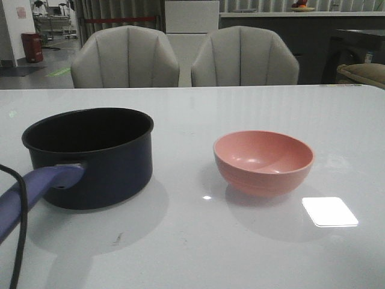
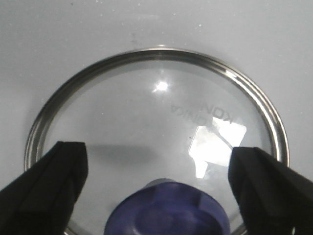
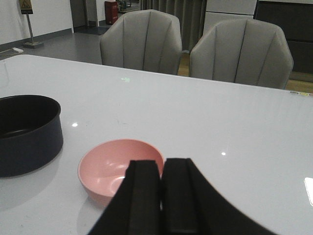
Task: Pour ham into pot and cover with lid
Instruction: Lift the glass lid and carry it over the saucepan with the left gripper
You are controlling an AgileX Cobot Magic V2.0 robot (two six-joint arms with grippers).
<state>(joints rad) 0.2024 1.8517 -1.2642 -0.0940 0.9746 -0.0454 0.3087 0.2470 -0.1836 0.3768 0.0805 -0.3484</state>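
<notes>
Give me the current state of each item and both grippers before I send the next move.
pot: upright on the table, uncovered.
bowl: upright, empty, apart from the pot.
lid: flat on the table, knob up.
left gripper: open, fingers either side of the knob.
right gripper: shut, holding nothing.
ham: not visible in any view.

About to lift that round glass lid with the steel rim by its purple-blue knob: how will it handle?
The round glass lid with the steel rim is probably rigid, fairly heavy and breakable. Its purple-blue knob looks smooth and flared, so the open left gripper may hold under the flare, though the lid could swing.
</notes>
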